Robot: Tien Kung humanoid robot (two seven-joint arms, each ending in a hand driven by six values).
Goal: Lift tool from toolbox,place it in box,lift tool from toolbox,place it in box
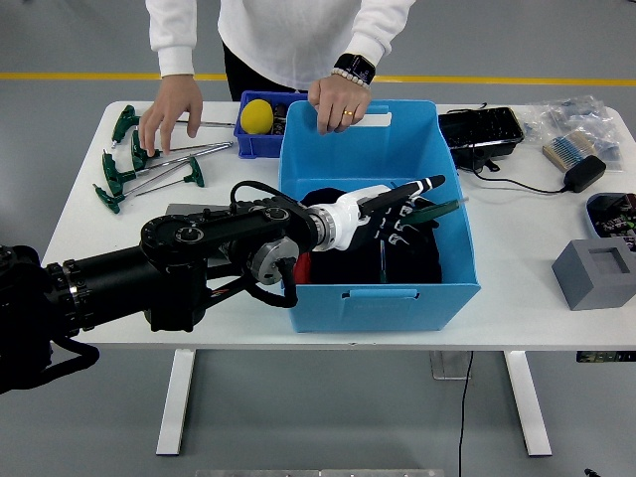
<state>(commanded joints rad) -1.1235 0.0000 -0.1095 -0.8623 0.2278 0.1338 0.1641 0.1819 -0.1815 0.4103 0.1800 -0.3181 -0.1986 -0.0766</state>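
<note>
My left arm crosses the table from the left, and its hand (402, 211) is above the blue box (378, 293), over the black cloth (348, 260) in it. The fingers are curled on a green-handled tool (438, 209), whose green end sticks out to the right; one finger (422, 185) points straight out. The toolbox (183, 210) is almost hidden behind my forearm. Several green T-handle keys (127, 169) lie at the far left. A person's hand (341, 103) grips the box's far rim. Their other hand (169, 107) rests on the T-handle keys.
A small blue bin (248, 139) with a yellow ball (257, 115) stands behind the box. To the right are a black tray (482, 129), a brush (564, 151), a black adapter with cable (584, 175) and a grey block (596, 274).
</note>
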